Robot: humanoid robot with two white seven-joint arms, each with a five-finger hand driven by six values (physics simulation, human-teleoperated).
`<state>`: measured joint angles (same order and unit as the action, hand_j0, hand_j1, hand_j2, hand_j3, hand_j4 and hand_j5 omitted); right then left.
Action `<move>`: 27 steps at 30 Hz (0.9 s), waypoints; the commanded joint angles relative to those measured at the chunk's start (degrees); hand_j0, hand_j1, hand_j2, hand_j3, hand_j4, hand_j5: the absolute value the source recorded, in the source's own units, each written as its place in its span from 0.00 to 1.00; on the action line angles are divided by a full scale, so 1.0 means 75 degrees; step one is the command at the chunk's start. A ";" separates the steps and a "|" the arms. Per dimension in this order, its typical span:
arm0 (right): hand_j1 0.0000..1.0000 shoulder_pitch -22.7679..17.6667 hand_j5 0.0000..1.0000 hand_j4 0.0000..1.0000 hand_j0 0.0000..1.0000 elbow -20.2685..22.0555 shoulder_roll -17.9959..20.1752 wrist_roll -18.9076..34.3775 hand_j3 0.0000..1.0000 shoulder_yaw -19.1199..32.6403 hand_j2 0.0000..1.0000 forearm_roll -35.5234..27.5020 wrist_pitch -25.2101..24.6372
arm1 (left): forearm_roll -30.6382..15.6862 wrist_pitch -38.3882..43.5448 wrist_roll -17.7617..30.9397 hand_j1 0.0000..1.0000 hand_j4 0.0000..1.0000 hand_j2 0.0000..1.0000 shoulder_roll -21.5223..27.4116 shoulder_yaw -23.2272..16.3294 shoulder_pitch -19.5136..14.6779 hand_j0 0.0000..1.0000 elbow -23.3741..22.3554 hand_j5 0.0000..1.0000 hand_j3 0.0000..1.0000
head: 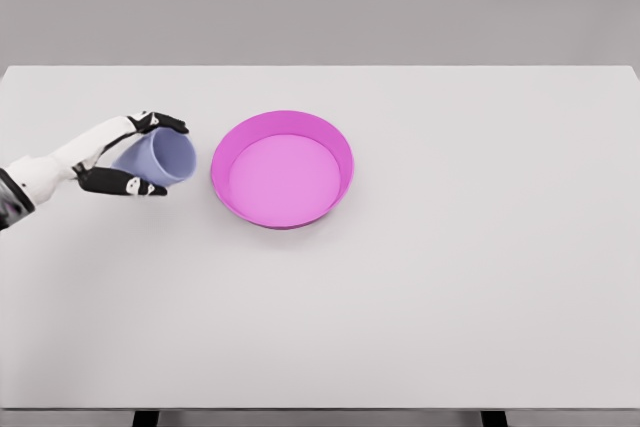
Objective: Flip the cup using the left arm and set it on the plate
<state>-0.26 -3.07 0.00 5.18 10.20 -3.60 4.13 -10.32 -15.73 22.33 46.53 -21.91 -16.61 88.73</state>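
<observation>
1. The table [400, 327] fills the frame, and its white front edge along the bottom of the picture is the part nearest the camera.

2. At the left edge of the frame, the left hand [120, 155] reaches in on a white forearm. Its dark-tipped fingers [160, 123] curve over the top of the cup, and the thumb [125, 185] runs beneath it. I read this as a grasp closed around the cup, with the cup pinched between fingers above and thumb below.

3. The cup [160, 159] is lilac and sits in the left-middle of the frame, inside that grasp. It is tilted onto its side: its open mouth faces right and somewhat toward the camera, so its long axis runs roughly left to right, pointing at the plate. Whether it is resting on the table or lifted just clear of it cannot be told from this view.

4. The plate [340, 152] is magenta, round, with a raised rim, and lies just left of the frame's centre. It is near the cup but apart from it, with a strip of bare table between the cup's mouth and the plate's left rim. Nothing lies in it.

5. Judgement: the flip looks part-way done. The coming move depends on turning the cup's axis upright and carrying it a short way rightward over the rim.

6. The right arm does not show anywhere in the picture.

7. No brand, label or writing is visible on any item.
</observation>
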 commanded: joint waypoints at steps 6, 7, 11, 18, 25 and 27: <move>1.00 0.0000 1.00 1.00 1.00 0.0000 0.0000 0.0001 1.00 0.0000 1.00 0.0000 0.0000 | -0.0276 -0.0282 -0.0001 0.73 0.73 0.73 -0.0403 0.0062 -0.0047 0.73 0.0216 0.73 0.73; 1.00 0.0000 1.00 1.00 1.00 0.0000 0.0000 0.0001 1.00 0.0000 1.00 0.0000 0.0000 | -0.0276 -0.0282 -0.0001 0.73 0.73 0.73 -0.0461 0.0050 -0.0094 0.73 0.0251 0.73 0.73; 1.00 0.0000 1.00 1.00 1.00 0.0000 0.0000 0.0001 1.00 0.0000 1.00 0.0000 0.0000 | -0.0265 -0.0282 0.0010 0.73 0.73 0.73 -0.0918 -0.0067 -0.0187 0.73 0.0357 0.73 0.73; 1.00 0.0000 1.00 1.00 1.00 0.0000 0.0000 0.0001 1.00 0.0000 1.00 0.0000 0.0000 | -0.0241 -0.0294 0.0010 0.72 0.72 0.72 -0.1434 -0.0091 -0.0270 0.72 0.0568 0.72 0.72; 1.00 0.0000 1.00 1.00 1.00 0.0000 0.0000 0.0001 1.00 0.0000 1.00 0.0000 0.0000 | -0.0183 -0.0165 0.0010 0.72 0.72 0.72 -0.2558 -0.0138 -0.0223 0.72 0.0462 0.72 0.72; 1.00 0.0000 1.00 1.00 1.00 0.0000 0.0000 0.0001 1.00 0.0000 1.00 0.0000 0.0000 | -0.0171 -0.0106 -0.0001 0.73 0.73 0.73 -0.2653 -0.0161 -0.0199 0.73 0.0299 0.73 0.73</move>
<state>-0.26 -3.07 0.00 5.18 10.20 -3.60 4.13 -11.32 -16.93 22.42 28.06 -22.97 -18.11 91.62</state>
